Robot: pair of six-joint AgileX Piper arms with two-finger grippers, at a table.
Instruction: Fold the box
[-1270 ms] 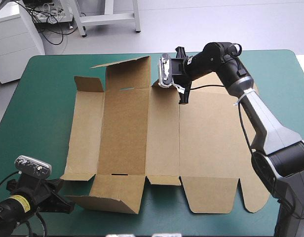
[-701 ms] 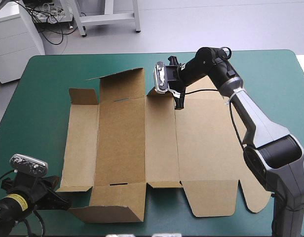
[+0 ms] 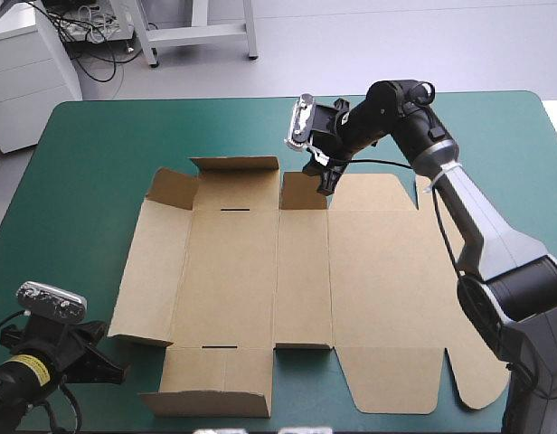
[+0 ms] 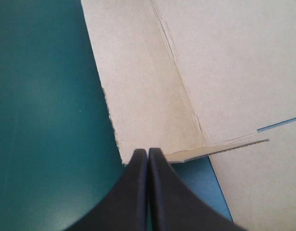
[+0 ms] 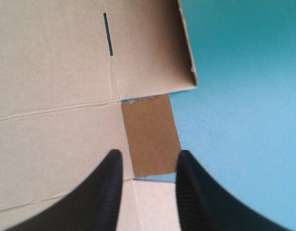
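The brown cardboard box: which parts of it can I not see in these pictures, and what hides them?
High view: the right arm hides the right edge of the flat brown cardboard box.
Left wrist view: the shut left gripper covers part of its edge; most lies outside the picture.
Right wrist view: whether the open right gripper touches the small flap is unclear.

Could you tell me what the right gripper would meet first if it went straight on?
Probably the small far-edge flap of the box, framed between the right gripper's open fingers; depth unclear.
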